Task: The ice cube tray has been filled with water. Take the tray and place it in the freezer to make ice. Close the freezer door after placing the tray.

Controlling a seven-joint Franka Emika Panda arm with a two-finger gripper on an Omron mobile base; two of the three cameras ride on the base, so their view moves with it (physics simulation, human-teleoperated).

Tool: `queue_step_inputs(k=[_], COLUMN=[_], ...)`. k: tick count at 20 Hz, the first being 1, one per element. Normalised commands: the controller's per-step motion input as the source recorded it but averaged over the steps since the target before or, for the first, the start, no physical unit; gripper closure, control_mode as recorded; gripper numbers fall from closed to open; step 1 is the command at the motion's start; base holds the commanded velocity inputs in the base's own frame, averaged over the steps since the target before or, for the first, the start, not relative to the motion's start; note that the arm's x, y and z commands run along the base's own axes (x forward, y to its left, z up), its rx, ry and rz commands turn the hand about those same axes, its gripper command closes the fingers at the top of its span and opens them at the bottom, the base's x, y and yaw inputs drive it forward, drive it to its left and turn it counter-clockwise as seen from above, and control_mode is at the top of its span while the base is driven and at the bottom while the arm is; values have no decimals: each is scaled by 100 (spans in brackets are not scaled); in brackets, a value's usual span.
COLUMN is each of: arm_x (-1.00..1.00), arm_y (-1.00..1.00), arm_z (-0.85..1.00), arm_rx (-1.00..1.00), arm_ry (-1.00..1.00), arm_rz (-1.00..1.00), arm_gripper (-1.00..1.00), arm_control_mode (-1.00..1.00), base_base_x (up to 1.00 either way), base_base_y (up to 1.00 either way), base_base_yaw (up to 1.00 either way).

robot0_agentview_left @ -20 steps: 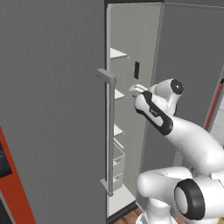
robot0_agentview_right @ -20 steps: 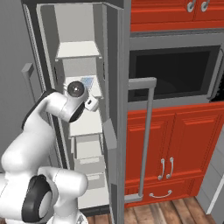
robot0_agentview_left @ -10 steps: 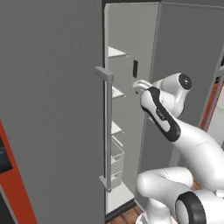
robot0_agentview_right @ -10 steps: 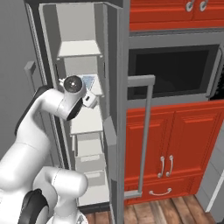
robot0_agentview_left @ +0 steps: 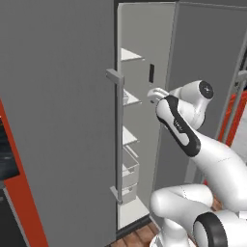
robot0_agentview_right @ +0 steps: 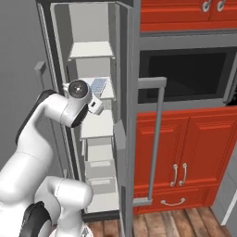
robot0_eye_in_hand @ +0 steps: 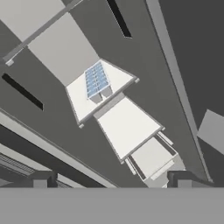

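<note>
The ice cube tray [robot0_agentview_right: 98, 85], white with pale blue cells, lies flat on a middle shelf inside the freezer [robot0_agentview_right: 90, 51]. The hand view shows the tray [robot0_eye_in_hand: 97, 81] on that shelf, well ahead of my fingertips. My gripper [robot0_eye_in_hand: 113, 181] is open with nothing between its fingers. It hovers just outside the compartment, in front of the tray's shelf [robot0_agentview_left: 153, 95] [robot0_agentview_right: 95, 105]. The freezer door [robot0_agentview_right: 124, 139] stands wide open to the right of the compartment, edge-on, its bar handle [robot0_agentview_right: 156, 139] facing right. From the left the freezer door [robot0_agentview_left: 202, 53] is a grey panel behind my arm.
The fridge's other grey door [robot0_agentview_left: 58, 120] is closed on the left, its bar handle [robot0_agentview_left: 118, 140] close to my forearm. White drawers [robot0_agentview_right: 99, 169] fill the freezer's lower part. Red cabinets [robot0_agentview_right: 185, 157] and a dark oven recess [robot0_agentview_right: 185, 74] stand right of the open door.
My arm has drawn back a little from the shelf, the elbow swinging out to the right. The tray stays on the shelf and the door stays open.
</note>
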Motion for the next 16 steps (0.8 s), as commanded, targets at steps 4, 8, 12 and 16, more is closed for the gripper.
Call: queue_step_inputs(k=[4, 8, 12, 16], arm_x=[0, 0, 0, 0], arm_y=[0, 0, 0, 0], arm_z=[0, 0, 0, 0], arm_rx=[0, 0, 0, 0], arm_ry=[0, 0, 0, 0], arm_rz=[0, 0, 0, 0], arm_gripper=[-100, -100, -100, -100], arm_control_mode=[100, 100, 100, 100], base_base_x=[0, -13, -34, -46], base_base_y=[-1, -9, -19, -18], base_base_yaw=[24, 30, 26, 20])
